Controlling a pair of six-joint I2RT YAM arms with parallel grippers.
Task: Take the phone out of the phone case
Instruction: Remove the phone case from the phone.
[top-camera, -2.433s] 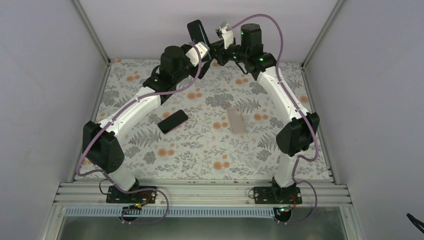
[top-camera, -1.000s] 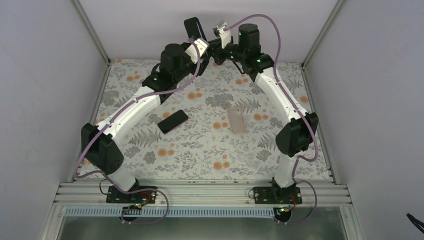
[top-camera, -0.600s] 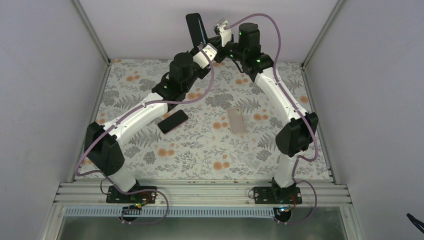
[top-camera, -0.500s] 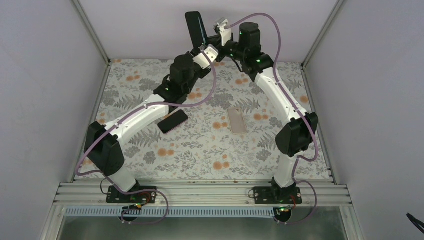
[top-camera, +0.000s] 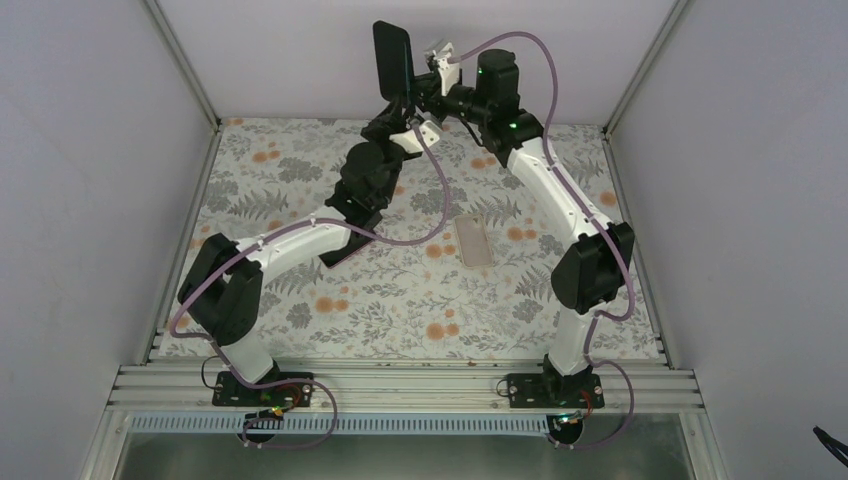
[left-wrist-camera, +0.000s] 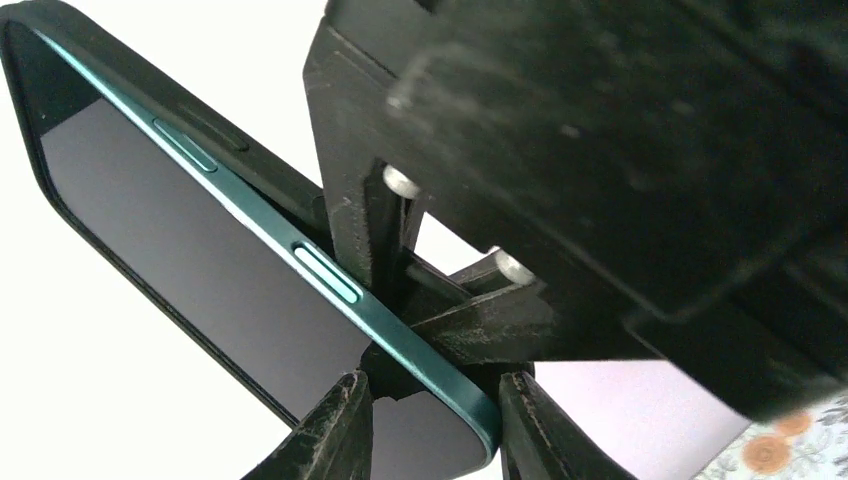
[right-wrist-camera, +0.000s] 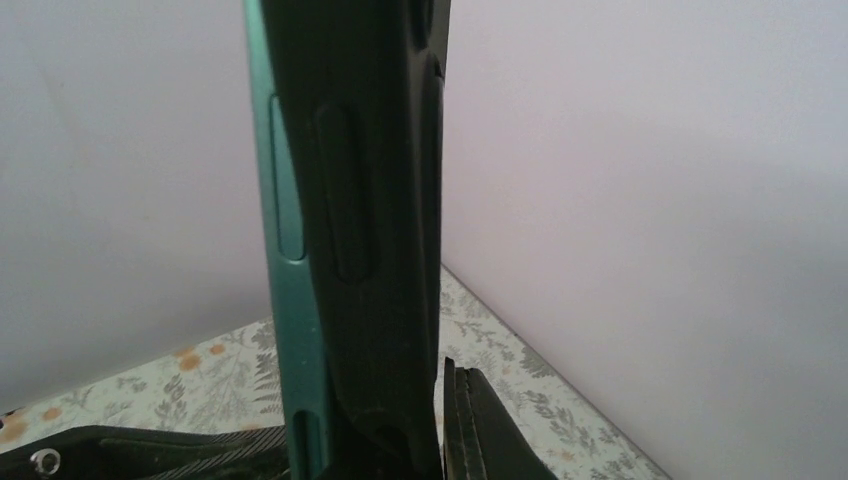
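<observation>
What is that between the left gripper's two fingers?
The teal-edged phone, with its black case, pinched by the left gripper; the left wrist view shows it.

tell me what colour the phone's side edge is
The phone has a dark teal green edge, inside a black case; clearest in the left wrist view.

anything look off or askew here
Only the phone: its teal buttoned edge sits bare beside the black case, whose button bumps sit offset from it. The left claw and right claw hold it aloft, so this looks half-peeled, not damaged.
</observation>
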